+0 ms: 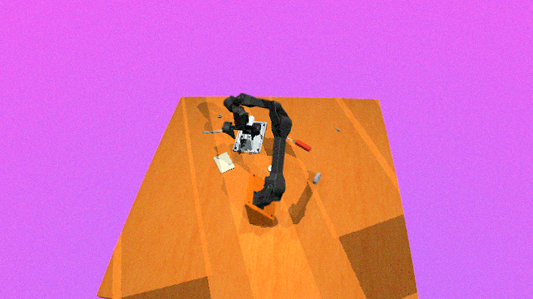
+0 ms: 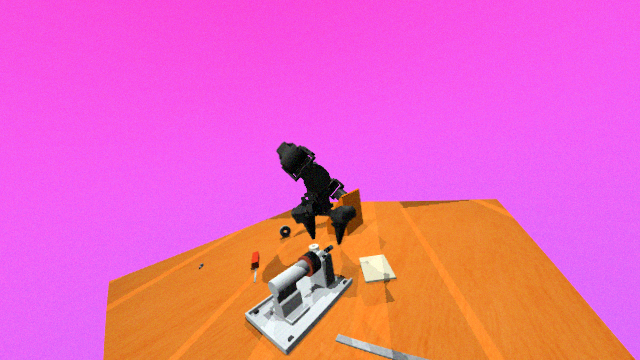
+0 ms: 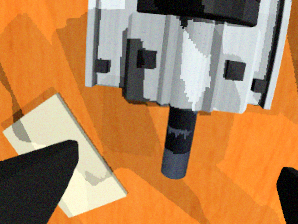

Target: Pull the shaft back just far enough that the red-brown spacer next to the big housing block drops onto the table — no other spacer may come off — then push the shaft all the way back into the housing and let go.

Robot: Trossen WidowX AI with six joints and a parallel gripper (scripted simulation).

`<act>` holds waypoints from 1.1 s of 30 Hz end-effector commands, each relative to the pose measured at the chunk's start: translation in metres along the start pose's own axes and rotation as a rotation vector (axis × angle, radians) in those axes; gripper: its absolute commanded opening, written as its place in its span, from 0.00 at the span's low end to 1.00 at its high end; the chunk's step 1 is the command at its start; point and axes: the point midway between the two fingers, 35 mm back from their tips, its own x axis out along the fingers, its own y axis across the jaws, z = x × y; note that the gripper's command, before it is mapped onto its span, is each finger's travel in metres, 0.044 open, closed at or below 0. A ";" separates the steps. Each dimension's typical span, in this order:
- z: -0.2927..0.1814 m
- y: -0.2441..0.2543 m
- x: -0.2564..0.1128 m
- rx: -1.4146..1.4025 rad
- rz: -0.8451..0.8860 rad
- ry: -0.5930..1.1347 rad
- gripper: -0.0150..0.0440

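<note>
The fixture's light grey base plate (image 1: 258, 145) (image 2: 280, 335) lies on the table. It carries the big housing with a white cylinder (image 1: 251, 119) (image 2: 287, 278). The red-brown spacer (image 2: 309, 265) sits against the housing, with black spacers (image 2: 314, 258) (image 3: 200, 9) beside it. The dark shaft (image 2: 328, 248) (image 3: 175, 162) sticks out of the smaller support block (image 3: 195, 75) at the end facing the robot's base. My gripper (image 2: 326, 240) (image 3: 180, 165) is open and empty. It hangs above the shaft's end, its fingers wide on either side in the wrist view. The spacer is hidden in the wrist view.
A cream plate (image 1: 224, 163) (image 2: 378, 268) (image 3: 45, 127) lies beside the fixture. A red screwdriver (image 1: 303, 145) (image 2: 255, 260) lies on the other side. A grey bar (image 1: 213, 132) (image 2: 370, 346) lies past the fixture. A dark ring (image 2: 285, 231) stands farther off. A white round piece (image 1: 269, 168) lies near the robot's base.
</note>
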 end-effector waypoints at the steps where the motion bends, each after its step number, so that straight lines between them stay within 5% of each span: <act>1: 0.000 0.000 0.000 0.002 0.002 0.003 1.00; 33: -0.001 0.000 0.042 0.002 0.000 0.003 1.00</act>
